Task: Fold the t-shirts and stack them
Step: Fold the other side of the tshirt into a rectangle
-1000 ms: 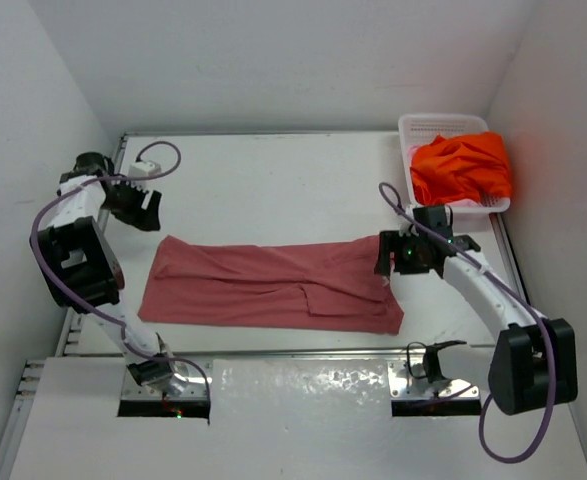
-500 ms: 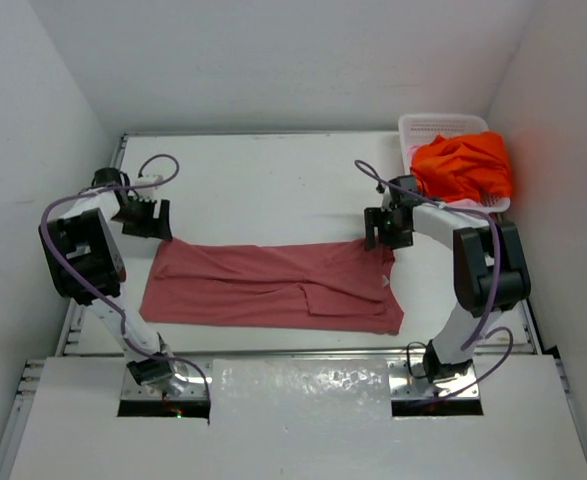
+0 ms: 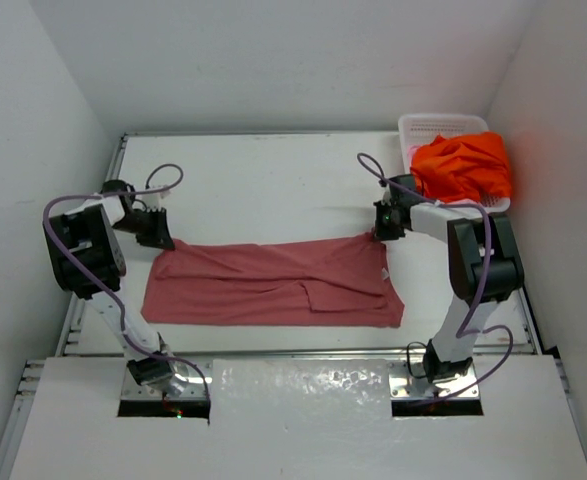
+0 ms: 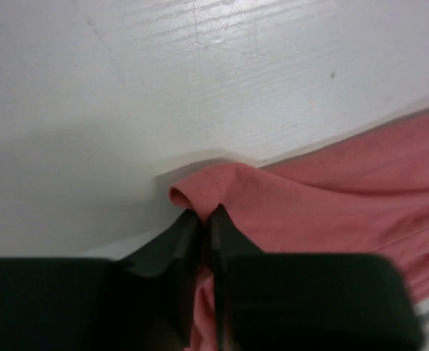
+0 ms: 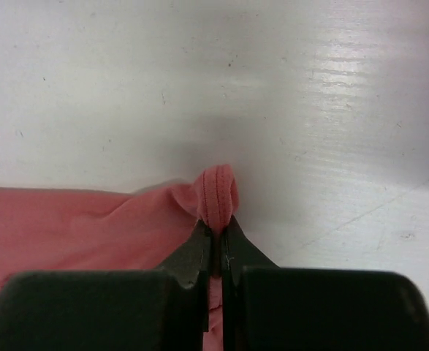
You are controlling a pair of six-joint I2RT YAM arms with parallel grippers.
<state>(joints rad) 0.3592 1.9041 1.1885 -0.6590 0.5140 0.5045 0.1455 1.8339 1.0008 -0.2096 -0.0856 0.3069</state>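
The red shirt [image 3: 273, 285] lies flat mid-frame, its upper corners pinched tight by the left gripper [image 3: 160, 237] and right gripper [image 3: 382, 229]. The orange shirt [image 3: 463, 165] sits in the basket [image 3: 433, 124], upper right.

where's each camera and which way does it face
Top external: above, behind the arm bases, looking down at the table; left arm and right arm show.
Left wrist: on that wrist, looking past the left end effector pinching the red shirt.
Right wrist: likewise, right end effector pinching another corner.
Shared: all see the red shirt.
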